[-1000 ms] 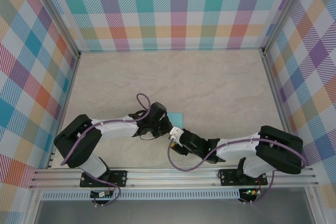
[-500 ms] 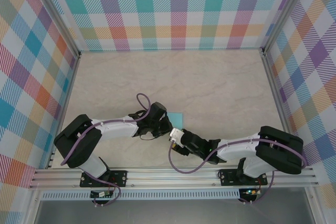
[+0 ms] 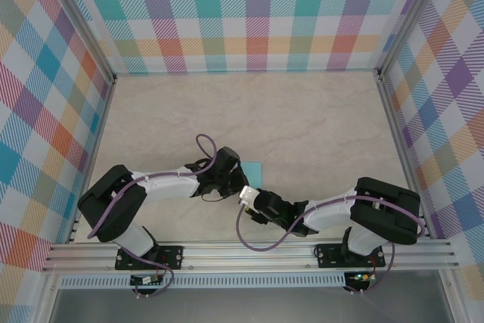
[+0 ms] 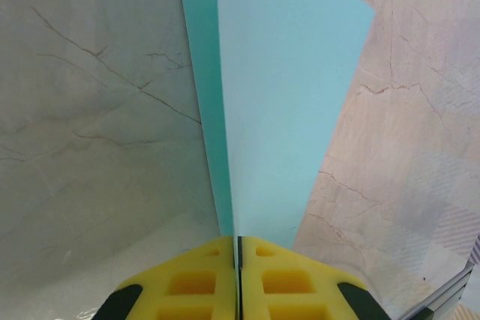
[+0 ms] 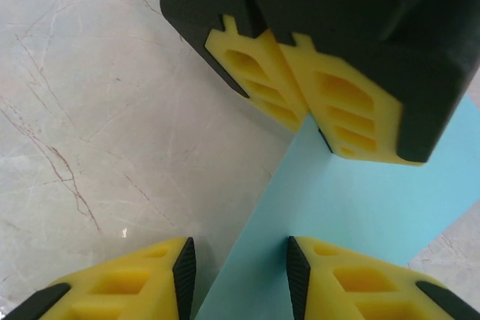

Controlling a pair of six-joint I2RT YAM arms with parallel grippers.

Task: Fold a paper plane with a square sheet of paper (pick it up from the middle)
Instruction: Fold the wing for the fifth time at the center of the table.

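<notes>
Seen from overhead, two white and black robot arms reach inward from the bottom edge and meet just below the centre of a pale beige marbled tabletop (image 3: 302,119). Multi-coloured plaid walls (image 3: 257,13) close in the top, left and right of the frame. A thin light-teal paper sheet (image 3: 254,168) shows as a small patch at the centre, partly covered by the arm ends. The left gripper (image 3: 242,181) sits at the sheet's lower left edge. The right gripper (image 3: 247,196) lies just below it, the two close together.

In the left wrist view, the left gripper (image 4: 238,249) sits at the bottom centre, with its yellow fingers (image 4: 191,282) pressed together and pinching the near edge of the paper (image 4: 285,95). The sheet stretches away to the top of the frame. It has a lengthwise crease, with a narrow darker strip to the left of it and a wider, lighter panel to the right.

In the right wrist view, the left gripper (image 5: 311,121) comes in from the upper right, with its jaws clamped on the paper (image 5: 360,207) at the sheet's upper edge. The right gripper (image 5: 240,275) is at the bottom of the frame with its jaws spread. One yellow finger (image 5: 142,279) sits over bare table at lower left and the other over the teal sheet at lower right. The paper's left edge runs down between them. Whether these fingers touch the paper cannot be told.
</notes>
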